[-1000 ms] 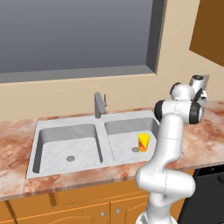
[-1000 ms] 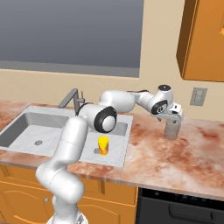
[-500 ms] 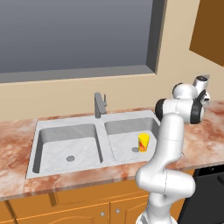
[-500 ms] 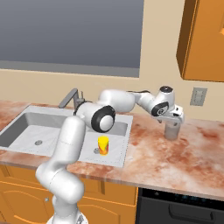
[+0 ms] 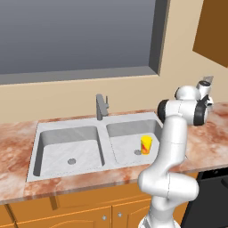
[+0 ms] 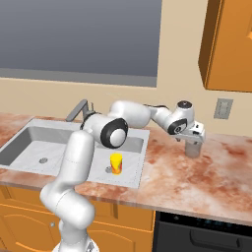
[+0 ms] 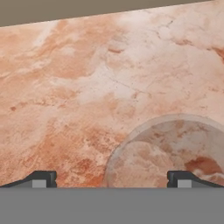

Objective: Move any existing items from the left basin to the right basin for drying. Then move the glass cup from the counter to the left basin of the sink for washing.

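Left base view: the yellow cup (image 5: 146, 145) stands in the right basin (image 5: 129, 133); the left basin (image 5: 58, 149) holds nothing, so the first transfer reads as done.

Right base view: the end effector (image 6: 193, 140) hangs directly over the glass cup (image 6: 193, 147) on the worktop (image 6: 216, 172), right of the sink (image 6: 24, 135).

Hand view: fingertips (image 7: 43, 178) spread wide, the tumbler's rim only partly between them, off-centre. The pick-up is in hand; next calls for centring, descending, closing.
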